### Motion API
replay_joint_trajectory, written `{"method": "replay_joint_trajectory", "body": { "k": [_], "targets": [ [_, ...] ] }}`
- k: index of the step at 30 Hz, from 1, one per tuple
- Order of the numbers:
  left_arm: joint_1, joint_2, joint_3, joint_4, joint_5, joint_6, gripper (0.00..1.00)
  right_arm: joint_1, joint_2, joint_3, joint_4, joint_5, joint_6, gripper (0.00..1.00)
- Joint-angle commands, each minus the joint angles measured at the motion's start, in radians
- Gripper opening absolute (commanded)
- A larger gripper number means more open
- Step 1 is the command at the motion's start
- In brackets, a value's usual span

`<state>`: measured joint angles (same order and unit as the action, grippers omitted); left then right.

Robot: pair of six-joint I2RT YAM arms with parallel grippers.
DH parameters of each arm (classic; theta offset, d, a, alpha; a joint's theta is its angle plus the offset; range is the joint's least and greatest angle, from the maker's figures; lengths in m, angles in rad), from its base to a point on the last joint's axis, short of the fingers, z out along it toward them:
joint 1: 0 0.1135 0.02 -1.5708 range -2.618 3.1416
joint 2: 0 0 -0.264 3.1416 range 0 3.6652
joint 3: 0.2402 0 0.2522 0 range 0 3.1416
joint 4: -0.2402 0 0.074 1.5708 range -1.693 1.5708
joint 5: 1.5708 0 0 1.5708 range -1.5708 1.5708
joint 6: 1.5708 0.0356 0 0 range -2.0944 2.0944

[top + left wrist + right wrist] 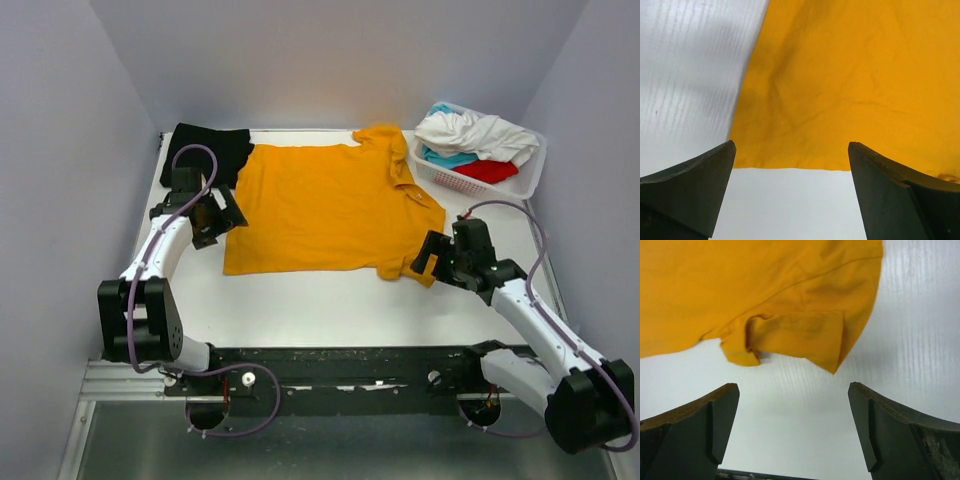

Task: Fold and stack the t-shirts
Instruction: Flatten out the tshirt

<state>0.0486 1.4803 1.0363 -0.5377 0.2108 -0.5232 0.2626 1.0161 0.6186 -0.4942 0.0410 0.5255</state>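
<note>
A mustard-orange t-shirt [330,205] lies spread flat in the middle of the white table, collar toward the right. A black t-shirt [215,150] sits folded at the back left corner. My left gripper [222,215] is open at the orange shirt's left edge. In the left wrist view the orange cloth [850,85] lies just ahead of the left gripper [790,200], nothing between its fingers. My right gripper [430,255] is open beside the near right sleeve. In the right wrist view that sleeve [795,335] lies just beyond the right gripper [792,435], which holds nothing.
A white lattice basket [450,180] stands at the back right with a white shirt [470,132], a teal one [447,157] and a red one [488,171] bundled in it. Grey walls close in the table on three sides.
</note>
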Motion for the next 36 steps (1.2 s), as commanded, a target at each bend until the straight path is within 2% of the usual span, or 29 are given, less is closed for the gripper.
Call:
{"method": "replay_joint_trajectory", "body": {
  "k": [1,3,5,8,11,13,16,20,22,26,30,33,36],
  "targets": [
    [-0.045,-0.132,0.006,-0.024,-0.136,-0.06,0.99,0.006,-0.137,0.066,-0.053,-0.126,0.087,1.0],
    [-0.116,-0.154,0.005,-0.003,-0.133,-0.067,0.98,0.007,-0.17,0.079,0.001,-0.106,0.089,1.0],
    [-0.175,-0.146,-0.007,0.077,-0.057,-0.066,0.98,0.006,-0.151,0.08,0.071,-0.085,0.086,1.0],
    [-0.236,-0.066,0.005,0.169,0.092,-0.079,0.99,0.006,-0.016,0.068,0.233,-0.161,0.043,1.0],
    [-0.248,0.037,0.033,0.214,0.187,-0.101,0.99,0.006,0.188,0.126,0.298,-0.204,-0.004,1.0],
    [-0.25,0.098,0.045,0.212,0.182,-0.109,0.99,0.005,0.314,0.174,0.331,-0.182,-0.003,1.0],
    [-0.25,0.148,0.046,0.193,0.147,-0.104,0.99,0.008,0.451,0.198,0.384,-0.239,0.011,1.0],
    [-0.25,0.178,0.019,0.193,0.115,-0.097,0.99,0.016,0.528,0.158,0.388,-0.326,0.04,1.0],
    [-0.25,0.186,0.009,0.189,0.099,-0.097,0.99,0.023,0.487,0.102,0.358,-0.34,0.047,1.0],
    [-0.25,0.202,-0.007,0.196,0.076,-0.1,0.99,0.028,0.279,0.002,0.211,-0.318,0.06,1.0],
    [-0.247,0.215,-0.008,0.193,0.045,-0.097,0.99,0.029,0.045,-0.096,0.107,-0.488,0.095,1.0],
    [-0.247,0.215,0.0,0.185,0.04,-0.1,0.99,0.029,-0.07,-0.2,0.085,-0.611,0.174,1.0],
    [-0.247,0.198,0.002,0.179,0.037,-0.097,0.99,0.029,-0.128,-0.191,-0.037,-0.547,0.141,1.0]
  ]
}}
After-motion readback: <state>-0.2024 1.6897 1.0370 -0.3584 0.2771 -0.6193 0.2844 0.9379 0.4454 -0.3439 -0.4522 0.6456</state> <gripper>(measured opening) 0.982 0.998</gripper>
